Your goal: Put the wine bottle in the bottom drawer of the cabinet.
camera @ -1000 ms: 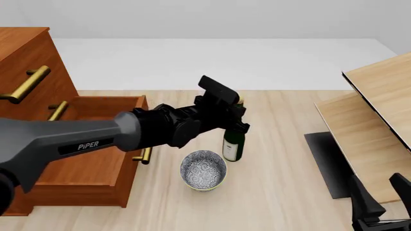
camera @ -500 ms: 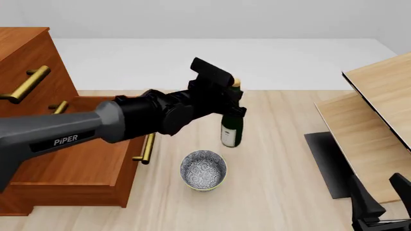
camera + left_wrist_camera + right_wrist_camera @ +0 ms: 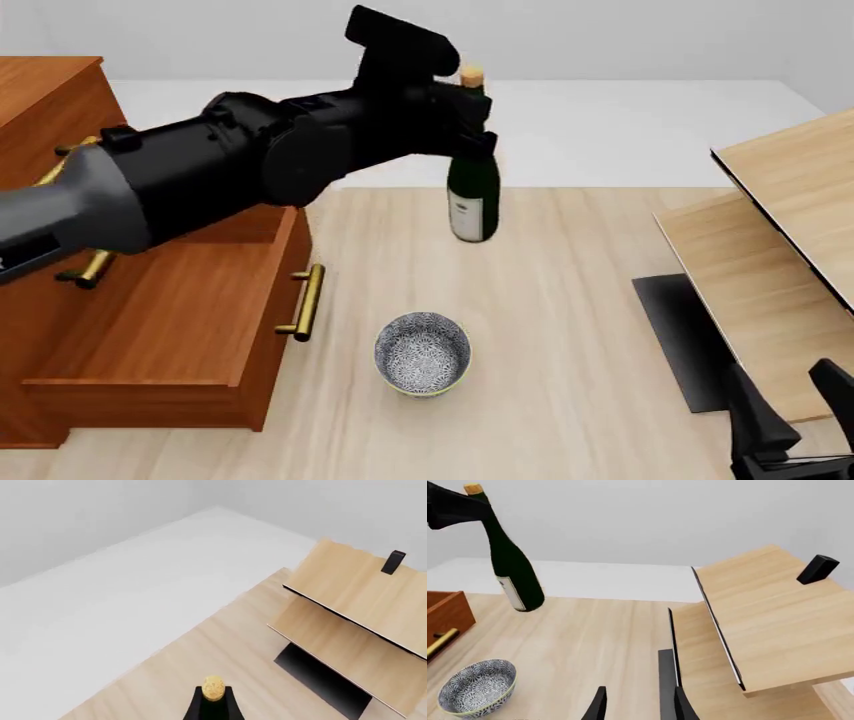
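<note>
The wine bottle point(image 3: 473, 200), dark green with a gold cap and white label, hangs upright in the air above the table, clear of the wood. My left gripper point(image 3: 467, 108) is shut on its neck just under the cap. In the left wrist view only the gold cap and upper neck of the wine bottle point(image 3: 213, 689) show. The right wrist view has the wine bottle point(image 3: 512, 567) tilted slightly. The cabinet point(image 3: 47, 100) stands at the left with its bottom drawer point(image 3: 160, 390) pulled out, left of the bottle. My right gripper point(image 3: 639, 707) is open at the near right, holding nothing.
A patterned bowl point(image 3: 422, 352) sits on the table in front of the open drawer's brass handle point(image 3: 304, 300), nearer than the bottle. Pale wood furniture point(image 3: 774, 230) with a dark base occupies the right side; a small black block point(image 3: 817, 569) rests on it.
The left arm has lifted the bottle off the table, higher and farther from the bowl. The right arm has not moved.
</note>
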